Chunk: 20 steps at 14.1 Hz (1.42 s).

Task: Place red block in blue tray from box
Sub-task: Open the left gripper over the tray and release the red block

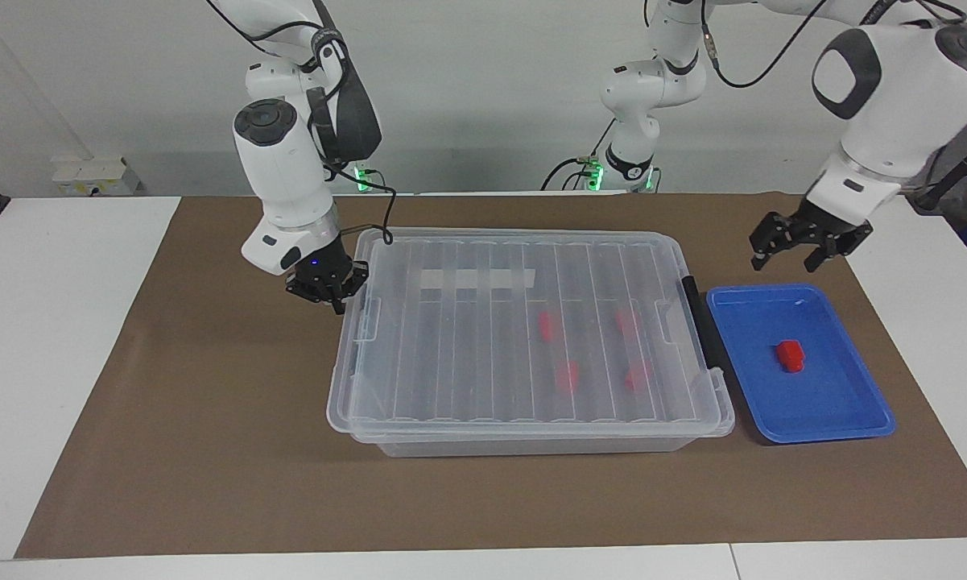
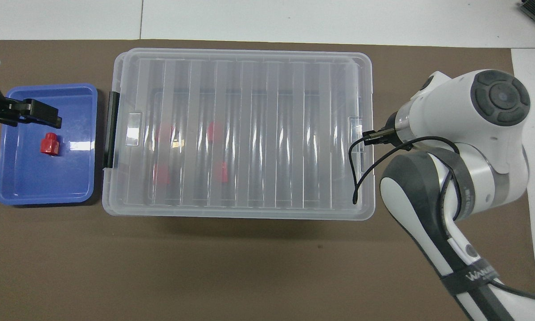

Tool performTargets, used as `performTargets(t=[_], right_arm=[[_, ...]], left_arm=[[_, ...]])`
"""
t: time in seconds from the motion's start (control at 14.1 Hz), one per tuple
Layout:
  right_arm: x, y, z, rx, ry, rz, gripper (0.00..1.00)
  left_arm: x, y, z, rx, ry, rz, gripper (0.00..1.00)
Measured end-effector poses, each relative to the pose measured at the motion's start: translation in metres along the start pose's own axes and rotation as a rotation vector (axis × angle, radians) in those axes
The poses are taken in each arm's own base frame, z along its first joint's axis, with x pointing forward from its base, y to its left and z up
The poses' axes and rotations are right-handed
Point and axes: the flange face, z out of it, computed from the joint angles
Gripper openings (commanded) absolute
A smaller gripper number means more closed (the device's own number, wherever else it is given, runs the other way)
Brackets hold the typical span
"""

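One red block (image 1: 790,356) lies in the blue tray (image 1: 853,419) at the left arm's end of the table; it also shows in the overhead view (image 2: 50,144), as does the tray (image 2: 18,187). The clear box (image 1: 419,362) stands beside the tray with its ribbed lid on. Several more red blocks (image 1: 566,376) show through the lid. My left gripper (image 1: 787,259) is open and empty, raised high over the tray. My right gripper (image 1: 326,292) is low at the box's end toward the right arm, a little above the lid. The overhead view shows it too.
A dark latch (image 1: 696,322) sits on the box's end next to the tray. A white reflection shows on the lid. A brown mat (image 1: 209,451) covers the table under everything. A black cable (image 2: 356,169) hangs from the right wrist over the lid's end.
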Motion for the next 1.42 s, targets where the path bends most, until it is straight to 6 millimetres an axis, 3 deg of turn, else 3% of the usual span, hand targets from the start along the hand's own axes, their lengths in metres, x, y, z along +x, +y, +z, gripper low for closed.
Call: performTargets(t=[0.14, 0.36, 0.85, 1.07, 1.21, 1.35, 1.42], right_arm=[[0.000, -0.001, 0.000, 0.001, 0.000, -0.001, 0.00], [0.000, -0.002, 0.000, 0.001, 0.000, -0.004, 0.00], [0.000, -0.007, 0.000, 0.003, 0.000, -0.011, 0.00], [-0.002, -0.006, -0.004, 0.003, -0.003, -0.010, 0.00], [-0.005, -0.001, -0.014, 0.001, -0.009, 0.003, 0.00], [-0.011, 0.016, -0.026, -0.005, -0.023, 0.047, 0.00], [-0.014, 0.027, -0.031, -0.008, -0.033, 0.084, 0.32]], left_arm=[[-0.015, 0.035, -0.021, 0.004, 0.002, 0.050, 1.00], [-0.024, 0.055, -0.015, 0.006, -0.022, 0.084, 1.00], [-0.026, 0.045, -0.009, 0.006, -0.037, 0.066, 1.00], [-0.029, 0.047, -0.021, 0.005, -0.058, 0.070, 1.00], [-0.030, 0.050, -0.031, 0.005, -0.051, 0.074, 1.00], [-0.028, 0.044, -0.026, 0.004, -0.059, 0.065, 1.00], [-0.026, 0.043, -0.023, 0.004, -0.063, 0.062, 1.00]])
